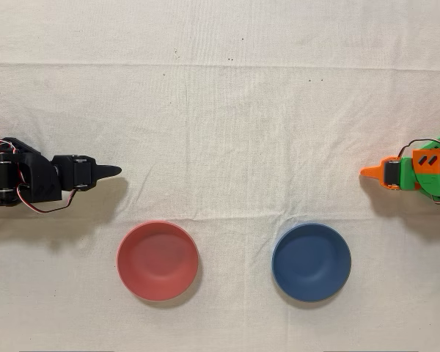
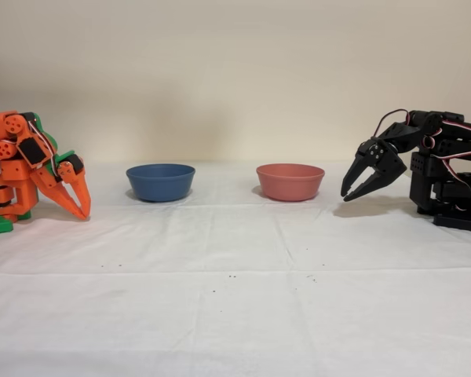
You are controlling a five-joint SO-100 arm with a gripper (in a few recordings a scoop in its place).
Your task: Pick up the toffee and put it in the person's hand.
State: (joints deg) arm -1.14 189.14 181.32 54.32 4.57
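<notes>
The black gripper hangs just above the cloth near its right edge in the fixed view, jaws shut and tips pointing down and inward. In the overhead view the gripper sits by the left edge, about midway up, pointing toward the middle.

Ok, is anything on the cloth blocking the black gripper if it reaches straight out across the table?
Nothing visible does. The gripper, jaws shut, faces bare cloth. In the overhead view the red bowl and blue bowl sit below its line, both empty.
</notes>
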